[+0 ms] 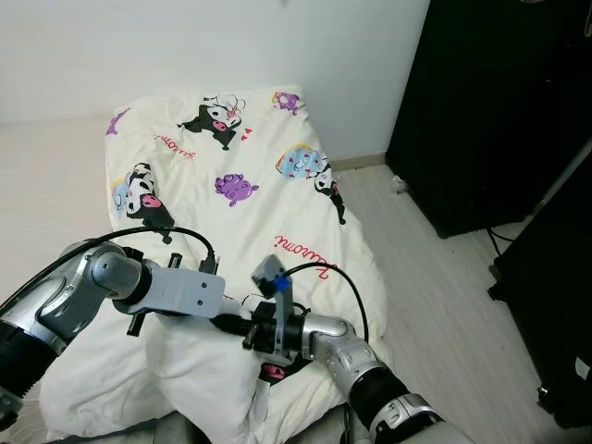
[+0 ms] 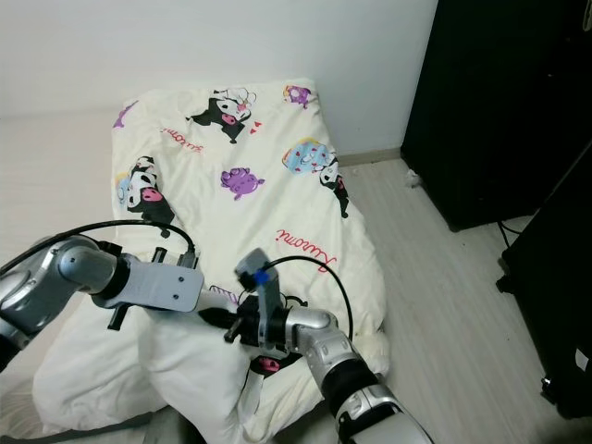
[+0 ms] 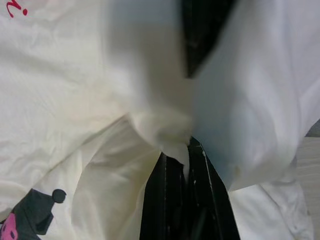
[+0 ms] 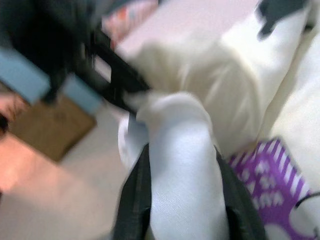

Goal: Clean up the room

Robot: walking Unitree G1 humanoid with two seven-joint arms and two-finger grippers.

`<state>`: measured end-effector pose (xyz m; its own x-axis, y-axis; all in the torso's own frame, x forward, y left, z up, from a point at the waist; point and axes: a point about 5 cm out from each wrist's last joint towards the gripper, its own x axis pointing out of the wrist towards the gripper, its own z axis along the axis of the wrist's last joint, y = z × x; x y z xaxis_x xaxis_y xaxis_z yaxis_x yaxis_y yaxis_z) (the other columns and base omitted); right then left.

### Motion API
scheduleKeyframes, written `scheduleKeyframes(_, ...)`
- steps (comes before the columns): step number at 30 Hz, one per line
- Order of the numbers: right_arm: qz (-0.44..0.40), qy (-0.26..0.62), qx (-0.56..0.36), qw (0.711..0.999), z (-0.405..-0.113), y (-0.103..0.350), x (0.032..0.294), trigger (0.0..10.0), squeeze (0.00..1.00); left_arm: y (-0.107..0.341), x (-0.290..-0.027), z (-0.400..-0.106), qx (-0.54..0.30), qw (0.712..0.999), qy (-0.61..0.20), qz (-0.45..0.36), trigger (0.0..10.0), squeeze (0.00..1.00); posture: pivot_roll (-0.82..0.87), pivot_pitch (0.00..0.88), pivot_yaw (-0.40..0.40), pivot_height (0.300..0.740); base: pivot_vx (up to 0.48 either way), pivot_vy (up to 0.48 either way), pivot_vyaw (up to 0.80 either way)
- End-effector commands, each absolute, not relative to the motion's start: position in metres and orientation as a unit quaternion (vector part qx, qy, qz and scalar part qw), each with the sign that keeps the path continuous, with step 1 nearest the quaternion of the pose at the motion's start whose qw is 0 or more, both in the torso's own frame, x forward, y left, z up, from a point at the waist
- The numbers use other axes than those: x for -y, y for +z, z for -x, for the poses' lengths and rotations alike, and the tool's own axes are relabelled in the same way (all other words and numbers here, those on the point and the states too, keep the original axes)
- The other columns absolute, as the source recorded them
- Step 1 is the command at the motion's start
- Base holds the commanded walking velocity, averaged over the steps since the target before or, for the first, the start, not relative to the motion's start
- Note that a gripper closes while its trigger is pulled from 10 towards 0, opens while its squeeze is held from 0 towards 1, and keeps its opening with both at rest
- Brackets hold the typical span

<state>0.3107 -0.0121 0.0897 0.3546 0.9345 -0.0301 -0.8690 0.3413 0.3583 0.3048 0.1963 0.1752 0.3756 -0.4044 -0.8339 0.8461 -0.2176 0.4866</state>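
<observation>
A cream blanket (image 1: 231,185) printed with cartoon figures lies spread out on a bed, its far end against the wall. At its near end the fabric is bunched into a white fold (image 1: 199,370). My left gripper (image 1: 231,326) reaches in from the left and is shut on a pinch of the blanket (image 3: 170,135), as the left wrist view shows. My right gripper (image 1: 250,338) meets it from the right. In the right wrist view its two black fingers (image 4: 132,200) clamp a thick roll of the white fabric (image 4: 182,165). The two grippers sit almost touching.
A tall black cabinet (image 1: 490,111) stands to the right against the white wall. Pale wooden floor (image 1: 435,277) runs between it and the blanket. A dark stand (image 1: 555,305) with cables is at the far right edge.
</observation>
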Motion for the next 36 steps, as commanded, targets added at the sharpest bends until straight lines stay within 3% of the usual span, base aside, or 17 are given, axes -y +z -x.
scheduleKeyframes(1, -0.201, 0.584, -0.090, 0.781, -0.300, 0.103, -0.021, 10.0, 1.00, 0.173, -0.203, -0.304, -0.205, 0.591, -0.521, -0.580, 0.0, 0.00, -0.06, 0.143, 0.041, 0.566, 0.000, 0.000, 0.00)
scheduleKeyframes(6, -0.239, 0.573, -0.073, 0.780, -0.305, 0.110, -0.015, 10.0, 1.00, 0.172, -0.214, -0.306, -0.219, 0.603, -0.505, -0.577, 0.0, 0.00, -0.06, 0.144, 0.043, 0.566, 0.000, 0.000, 0.00)
scheduleKeyframes(8, -0.263, 0.576, -0.059, 0.772, -0.305, 0.113, -0.005, 10.0, 1.00, 0.168, -0.236, -0.308, -0.249, 0.622, -0.469, -0.575, 0.0, 0.00, -0.07, 0.142, 0.046, 0.566, 0.000, 0.000, 0.00)
scheduleKeyframes(13, -0.266, 0.592, -0.062, 0.758, -0.298, 0.109, 0.007, 10.0, 1.00, 0.160, -0.273, -0.303, -0.311, 0.633, -0.414, -0.576, 0.0, 0.00, -0.07, 0.143, 0.047, 0.566, 0.000, 0.000, 0.00)
scheduleKeyframes(14, -0.262, 0.596, -0.067, 0.756, -0.295, 0.106, 0.011, 10.0, 0.87, 0.158, -0.292, -0.299, -0.341, 0.634, -0.384, -0.578, 0.0, 0.00, -0.07, 0.143, 0.047, 0.566, 0.000, 0.000, 0.00)
scheduleKeyframes(15, -0.262, 0.596, -0.067, 0.756, -0.295, 0.106, 0.011, 10.0, 0.87, 0.158, -0.292, -0.299, -0.341, 0.634, -0.384, -0.578, 0.0, 0.00, -0.07, 0.143, 0.047, 0.566, 0.000, 0.000, 0.00)
scheduleKeyframes(16, -0.260, 0.597, -0.070, 0.755, -0.293, 0.104, 0.015, 10.0, 0.75, 0.157, -0.308, -0.294, -0.366, 0.632, -0.358, -0.581, 0.0, 0.00, -0.06, 0.143, 0.044, 0.566, 0.000, 0.000, 0.00)
scheduleKeyframes(17, -0.260, 0.597, -0.070, 0.755, -0.293, 0.104, 0.015, 10.0, 0.75, 0.157, -0.308, -0.294, -0.366, 0.632, -0.358, -0.581, 0.0, 0.00, -0.06, 0.143, 0.044, 0.566, 0.000, 0.000, 0.00)
scheduleKeyframes(18, -0.259, 0.592, -0.072, 0.760, -0.292, 0.102, 0.019, 10.0, 0.61, 0.155, -0.326, -0.288, -0.396, 0.627, -0.334, -0.582, 0.0, 0.00, -0.06, 0.142, 0.042, 0.566, 0.000, 0.000, 0.00)
scheduleKeyframes(24, -0.263, 0.580, -0.073, 0.767, -0.293, 0.101, 0.025, 10.0, 0.51, 0.152, -0.348, -0.276, -0.441, 0.614, -0.310, -0.577, 0.0, 0.00, -0.06, 0.141, 0.041, 0.566, 0.000, 0.000, 0.00)
scheduleKeyframes(26, -0.265, 0.563, -0.075, 0.779, -0.295, 0.100, 0.034, 10.0, 0.32, 0.133, -0.370, -0.245, -0.528, 0.567, -0.328, -0.540, 0.0, 0.00, -0.05, 0.140, 0.044, 0.566, 0.000, 0.000, 0.00)
scheduleKeyframes(28, -0.265, 0.563, -0.075, 0.779, -0.295, 0.100, 0.034, 10.0, 0.32, 0.133, -0.370, -0.245, -0.528, 0.567, -0.328, -0.540, 0.0, 0.00, -0.05, 0.140, 0.044, 0.566, 0.000, 0.000, 0.00)
scheduleKeyframes(30, -0.262, 0.551, -0.081, 0.788, -0.296, 0.097, 0.039, 10.0, 0.27, 0.117, -0.381, -0.218, -0.588, 0.524, -0.353, -0.505, 0.0, 0.00, -0.05, 0.141, 0.046, 0.566, 0.000, 0.000, 0.00)
scheduleKeyframes(31, -0.262, 0.551, -0.081, 0.788, -0.296, 0.097, 0.039, 10.0, 0.27, 0.117, -0.381, -0.218, -0.588, 0.524, -0.353, -0.505, 0.0, 0.00, -0.05, 0.141, 0.046, 0.566, 0.000, 0.000, 0.00)
scheduleKeyframes(32, -0.256, 0.547, -0.088, 0.792, -0.296, 0.094, 0.040, 10.0, 0.15, 0.108, -0.380, -0.205, -0.605, 0.505, -0.379, -0.485, 0.0, 0.00, -0.05, 0.142, 0.049, 0.566, 0.000, 0.000, 0.00)
scheduleKeyframes(33, -0.252, 0.543, -0.094, 0.795, -0.295, 0.091, 0.041, 10.0, 0.10, 0.098, -0.379, -0.192, -0.620, 0.486, -0.402, -0.467, 0.0, 0.00, -0.05, 0.145, 0.051, 0.566, 0.000, 0.000, 0.00)
scheduleKeyframes(36, -0.249, 0.540, -0.099, 0.798, -0.294, 0.090, 0.042, 10.0, 0.08, 0.090, -0.378, -0.182, -0.630, 0.470, -0.419, -0.454, 0.0, 0.00, -0.05, 0.145, 0.052, 0.566, 0.000, 0.000, 0.00)
